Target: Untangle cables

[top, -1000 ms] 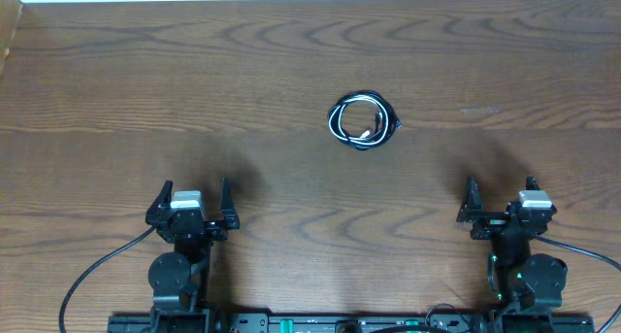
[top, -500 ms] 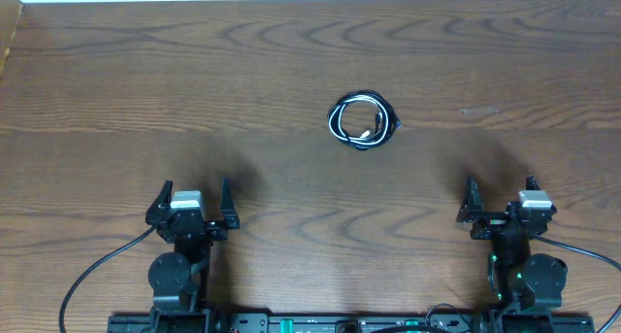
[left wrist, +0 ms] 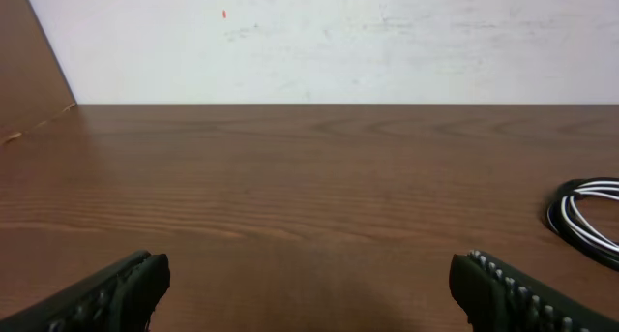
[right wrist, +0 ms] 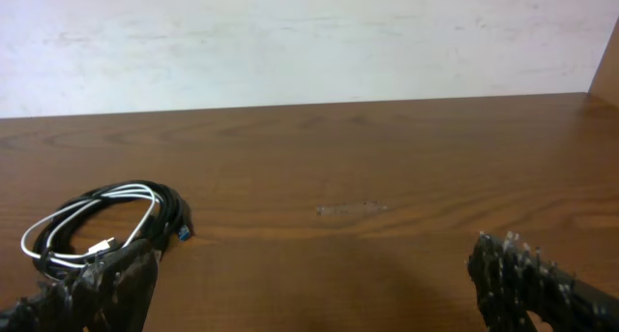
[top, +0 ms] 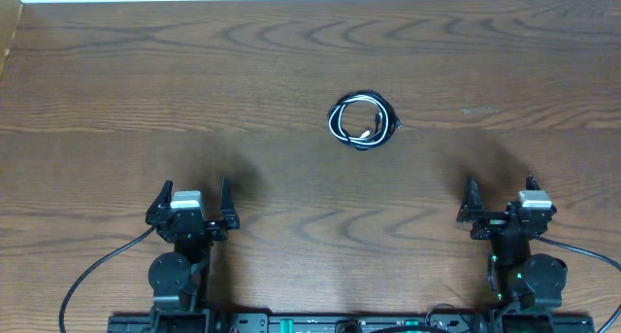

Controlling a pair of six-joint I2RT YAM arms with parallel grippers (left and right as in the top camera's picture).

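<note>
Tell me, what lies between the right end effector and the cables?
Nothing but bare wood of the table lies between the right end effector and the cables; the overhead view shows this.

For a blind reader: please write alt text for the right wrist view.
White and black cables lie coiled together on the wooden table, left of centre. The right gripper, jaws open, frames the bottom edge.

From my end the table [top: 194, 81] reads as dark brown wood: heavy grain, smooth, with a dull satin sheen. The white cable [right wrist: 82, 206] and black cable [right wrist: 172, 208] both look like smooth plastic sheathing, slightly glossy. The pads [left wrist: 508, 288] on the left gripper [left wrist: 309, 274] are matt black and ribbed. The right gripper [right wrist: 314, 274] has the same, just bumpier-looking. The wall [left wrist: 387, 42] is matt white, a bit scuffed.
</note>
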